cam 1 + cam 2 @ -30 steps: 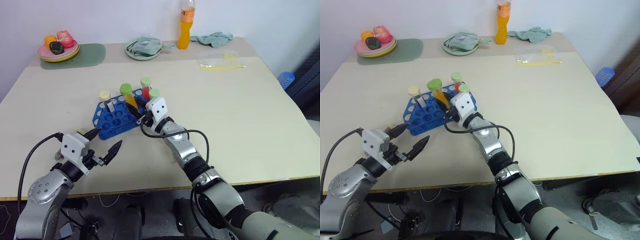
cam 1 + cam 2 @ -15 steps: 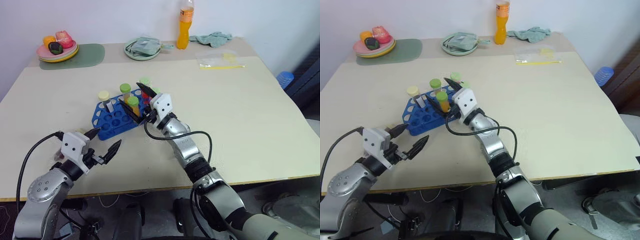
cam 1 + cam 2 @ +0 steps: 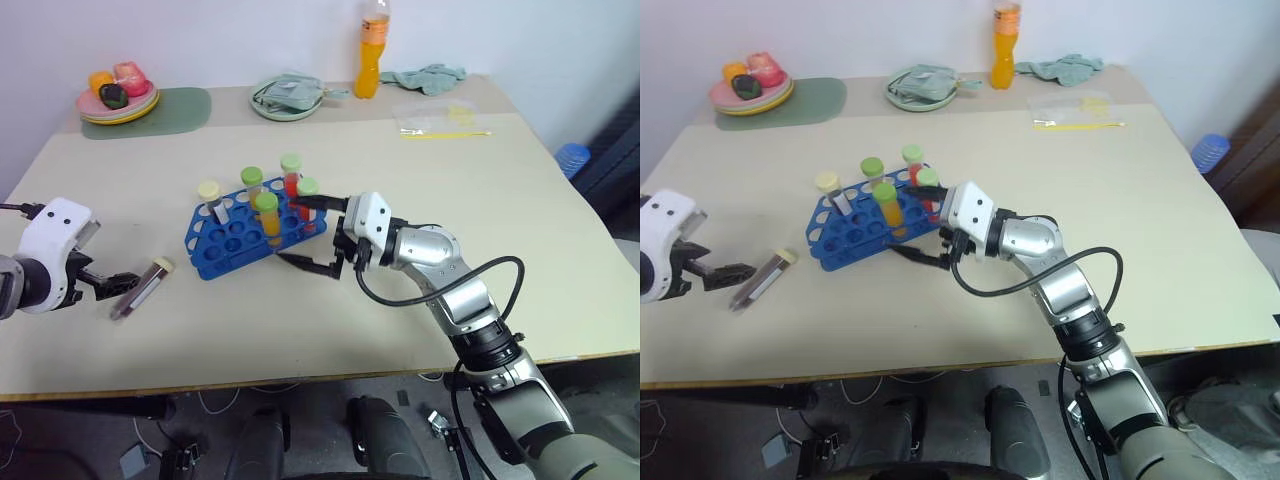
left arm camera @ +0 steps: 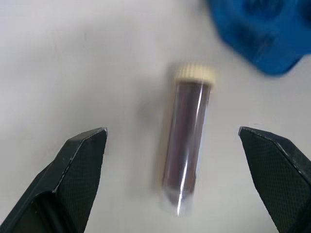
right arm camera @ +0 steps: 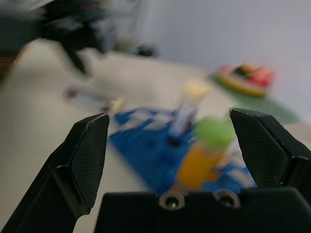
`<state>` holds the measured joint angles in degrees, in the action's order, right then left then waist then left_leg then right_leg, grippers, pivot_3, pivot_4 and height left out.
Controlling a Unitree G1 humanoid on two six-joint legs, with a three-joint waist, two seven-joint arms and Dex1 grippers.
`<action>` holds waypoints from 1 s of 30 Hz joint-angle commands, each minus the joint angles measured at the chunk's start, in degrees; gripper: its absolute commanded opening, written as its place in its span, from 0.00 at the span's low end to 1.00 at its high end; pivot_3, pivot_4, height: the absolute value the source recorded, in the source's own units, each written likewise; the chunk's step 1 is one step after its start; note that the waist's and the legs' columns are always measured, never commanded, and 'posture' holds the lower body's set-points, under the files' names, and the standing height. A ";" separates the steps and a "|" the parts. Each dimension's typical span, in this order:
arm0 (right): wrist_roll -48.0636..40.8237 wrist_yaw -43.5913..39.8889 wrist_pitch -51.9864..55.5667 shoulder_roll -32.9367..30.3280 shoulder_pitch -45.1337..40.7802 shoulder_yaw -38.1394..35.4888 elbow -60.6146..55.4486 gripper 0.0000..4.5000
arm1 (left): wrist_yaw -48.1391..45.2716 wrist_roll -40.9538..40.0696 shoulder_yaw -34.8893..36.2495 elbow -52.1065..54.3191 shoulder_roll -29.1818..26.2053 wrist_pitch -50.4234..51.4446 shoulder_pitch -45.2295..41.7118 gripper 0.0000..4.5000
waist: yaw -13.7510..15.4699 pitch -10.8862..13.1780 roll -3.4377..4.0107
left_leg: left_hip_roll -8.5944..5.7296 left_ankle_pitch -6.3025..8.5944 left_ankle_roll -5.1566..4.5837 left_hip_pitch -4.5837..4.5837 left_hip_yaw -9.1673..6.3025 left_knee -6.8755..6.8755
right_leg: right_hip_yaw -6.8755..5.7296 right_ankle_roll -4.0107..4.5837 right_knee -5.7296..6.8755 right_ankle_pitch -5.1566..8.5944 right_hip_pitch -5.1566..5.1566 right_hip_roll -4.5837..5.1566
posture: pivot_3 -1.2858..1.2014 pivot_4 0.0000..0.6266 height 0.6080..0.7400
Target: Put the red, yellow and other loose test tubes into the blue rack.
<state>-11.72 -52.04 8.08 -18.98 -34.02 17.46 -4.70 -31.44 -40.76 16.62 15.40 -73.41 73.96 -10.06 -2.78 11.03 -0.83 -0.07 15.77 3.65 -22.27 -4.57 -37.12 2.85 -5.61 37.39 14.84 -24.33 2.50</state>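
Test tubes: five stand upright in the blue rack, mid-bench, slightly L of centre. Cream-cap tube at the rack's far L end; green-cap tube beside it; green-cap tube w/ yellow-orange liquid nearer the front; green-cap tube w/ red liquid at the far R corner; another green-cap tube w/ red liquid just in front of that.

One tube not yet in: dark purplish tube w/ cream cap lies flat on the bench, L of the rack and apart from it, cap end toward the rack.

Left gripper hovers over this lying tube, jaws wide apart, one finger each side, not touching it.

Right gripper sits just R of the rack, pointing L toward it, jaws wide apart, holding nothing. Upper finger close to the nearest red tube; contact unclear.

Far edge of bench: plate of fruit on a green mat, dish w/ cloth, orange drink bottle, crumpled cloth, clear bag.
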 commanded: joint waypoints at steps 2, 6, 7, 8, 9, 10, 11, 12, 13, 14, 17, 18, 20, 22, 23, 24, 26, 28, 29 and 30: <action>-1.65 -3.56 1.53 -1.88 1.15 1.01 -5.72 0.97 | -6.08 7.45 -15.91 -8.90 -3.40 -1.55 -10.16 1.00 | -0.40 0.00 -0.02 | 0.01 0.00 0.00 -0.02 0.00 0.02 | 0.00 0.01 0.01 0.00 -0.03 -0.01 | 0.52 0.24 1.00; -0.77 -3.31 2.23 -2.49 2.46 1.39 -7.41 0.97 | -10.75 15.28 -29.98 -18.96 1.09 -3.35 -22.01 1.00 | -0.45 -0.01 -0.08 | 0.00 -0.01 0.02 -0.08 0.01 -0.01 | 0.00 0.01 0.05 0.00 -0.08 -0.03 | 0.52 0.24 1.00; -0.60 -2.98 2.44 -2.43 2.68 1.42 -7.71 0.97 | -11.62 17.09 -32.34 -20.78 1.82 -3.91 -23.74 1.00 | -0.35 -0.01 -0.07 | 0.00 -0.01 0.02 -0.09 0.01 -0.03 | 0.00 0.01 0.04 0.00 -0.08 -0.02 | 0.52 0.24 1.00; -0.38 -2.57 2.57 -2.33 2.94 1.44 -7.98 0.97 | -12.30 18.85 -34.21 -22.64 2.60 -4.51 -25.37 1.00 | -0.24 -0.01 -0.09 | -0.01 -0.01 0.02 -0.08 0.03 -0.04 | 0.01 0.01 0.06 0.00 -0.08 0.00 | 0.52 0.24 1.00; -0.21 -2.12 2.70 -2.24 3.29 1.45 -8.38 0.97 | -13.55 20.11 -35.85 -23.59 3.11 -5.10 -26.63 1.00 | -0.31 -0.01 -0.11 | -0.01 -0.01 0.02 -0.10 0.03 -0.06 | 0.01 0.01 0.05 0.00 -0.08 0.00 | 0.52 0.24 1.00; -0.10 -1.85 2.79 -2.20 3.52 1.47 -8.66 0.97 | -14.69 21.00 -36.86 -24.19 3.42 -5.50 -27.49 1.00 | -0.33 -0.01 -0.11 | -0.01 -0.01 0.02 -0.11 0.03 -0.06 | 0.01 0.01 0.04 0.00 -0.09 0.00 | 0.52 0.24 1.00; -0.02 -1.62 2.86 -2.17 3.70 1.51 -8.89 0.97 | -15.63 21.81 -37.75 -24.74 3.79 -5.72 -28.20 1.00 | -0.28 -0.02 -0.12 | -0.01 -0.01 0.02 -0.12 0.03 -0.07 | 0.02 0.01 0.04 0.00 -0.10 0.00 | 0.52 0.24 1.00; 0.02 -1.27 2.97 -2.02 3.85 1.53 -9.15 0.99 | -16.81 22.33 -38.61 -25.01 4.22 -5.93 -28.52 0.94 | -0.23 -0.01 -0.11 | -0.01 -0.01 0.02 -0.14 0.02 -0.06 | 0.01 0.01 0.03 0.00 -0.12 0.00 | 0.52 0.24 1.00; 0.06 -1.05 3.06 -1.90 3.94 1.53 -9.32 1.00 | -17.70 22.82 -39.20 -25.33 4.56 -6.08 -28.76 0.87 | -0.20 -0.01 -0.12 | -0.01 -0.01 0.02 -0.14 0.03 -0.07 | 0.02 0.00 0.04 0.00 -0.12 0.01 | 0.52 0.24 1.00; 0.20 -0.80 3.08 -1.79 4.00 1.58 -9.47 1.00 | -18.38 23.61 -39.89 -25.66 4.76 -6.38 -28.83 0.80 | -0.17 -0.01 -0.12 | -0.01 -0.01 0.02 -0.14 0.03 -0.07 | 0.02 0.00 0.04 0.00 -0.12 0.01 | 0.52 0.24 1.00; 0.56 -0.21 3.13 -1.59 3.97 1.87 -9.84 1.00 | -19.83 25.35 -39.76 -26.54 4.65 -7.27 -28.60 0.47 | -0.04 -0.01 -0.12 | -0.01 -0.01 0.02 -0.13 0.04 -0.09 | 0.02 0.00 0.06 0.00 -0.12 0.02 | 0.52 0.24 1.00; 0.60 -0.11 3.16 -1.58 4.00 1.94 -9.96 1.00 | -20.15 25.54 -39.10 -26.73 4.37 -7.33 -28.52 0.38 | -0.01 -0.01 -0.12 | -0.01 -0.02 0.02 -0.12 0.03 -0.09 | 0.02 0.00 0.08 0.00 -0.12 0.02 | 0.52 0.24 1.00; 0.56 -0.02 3.25 -1.67 4.12 1.91 -10.20 1.00 | -20.04 25.73 -36.83 -26.87 3.65 -8.09 -27.82 0.38 | -0.07 -0.01 -0.12 | 0.00 -0.02 0.02 -0.11 0.02 -0.10 | 0.02 0.00 0.11 0.00 -0.12 0.00 | 0.52 0.24 1.00; 0.51 0.19 3.54 -1.80 4.45 1.73 -10.28 1.00 | -17.52 24.92 -29.90 -26.64 3.88 -11.67 -25.23 0.38 | -0.28 -0.01 -0.12 | 0.00 -0.02 0.02 -0.11 0.02 -0.10 | 0.02 0.00 0.13 0.00 -0.12 0.00 | 0.52 0.24 1.00; 0.51 0.38 3.81 -1.93 4.71 1.54 -10.16 1.00 | -15.64 24.03 -23.87 -25.75 4.70 -16.40 -22.76 0.38 | -0.32 -0.01 -0.12 | 0.01 -0.02 0.02 -0.11 0.02 -0.10 | 0.02 0.00 0.12 0.00 -0.13 0.00 | 0.52 0.24 1.00; 0.39 0.65 4.45 -2.20 5.21 1.18 -9.90 1.00 | -12.97 23.09 -15.14 -23.17 7.07 -23.48 -18.98 0.38 | -0.43 -0.01 -0.12 | 0.02 -0.02 0.02 -0.11 0.01 -0.10 | 0.02 0.01 0.14 0.00 -0.15 0.01 | 0.52 0.24 1.00; -0.55 1.30 6.34 -2.43 6.49 0.13 -9.33 1.00 | -8.29 21.93 -0.43 -16.72 12.63 -33.08 -12.28 0.38 | 0.17 -0.02 -0.14 | 0.05 -0.02 0.02 -0.14 0.00 -0.09 | 0.02 0.01 0.11 0.00 -0.19 0.08 | 0.52 0.24 1.00; -2.31 2.47 9.86 -2.37 8.51 -1.90 -7.78 1.00 | -4.71 18.15 13.13 -5.26 21.80 -36.47 -5.28 0.38 | 0.45 -0.04 -0.16 | 0.08 -0.03 0.05 -0.24 -0.01 -0.15 | -0.01 0.01 0.05 -0.01 -0.23 0.16 | 0.52 0.24 1.00; -3.03 2.97 11.04 -2.37 9.44 -2.85 -7.09 1.00 | -3.92 14.80 18.40 0.88 27.01 -38.24 -2.01 0.38 | 0.61 -0.05 -0.17 | 0.07 -0.03 0.05 -0.26 -0.03 -0.16 | 0.00 -0.01 -0.01 -0.02 -0.22 0.26 | 0.52 0.24 1.00; -3.52 3.35 11.87 -2.47 10.23 -3.67 -6.64 1.00 | -2.82 11.61 22.06 6.25 31.87 -39.64 0.44 0.38 | 0.62 -0.06 -0.19 | 0.09 -0.03 0.05 -0.27 -0.02 -0.19 | 0.04 -0.01 -0.04 -0.03 -0.19 0.35 | 0.52 0.24 1.00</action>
<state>-13.16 -49.64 18.51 -21.37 -24.62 16.33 -11.22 -36.25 -24.06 30.62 12.52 -45.44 37.91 -11.66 -2.16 10.97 -1.01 0.02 15.74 3.70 -22.53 -4.59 -37.31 2.92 -5.68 37.26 14.78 -24.50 2.88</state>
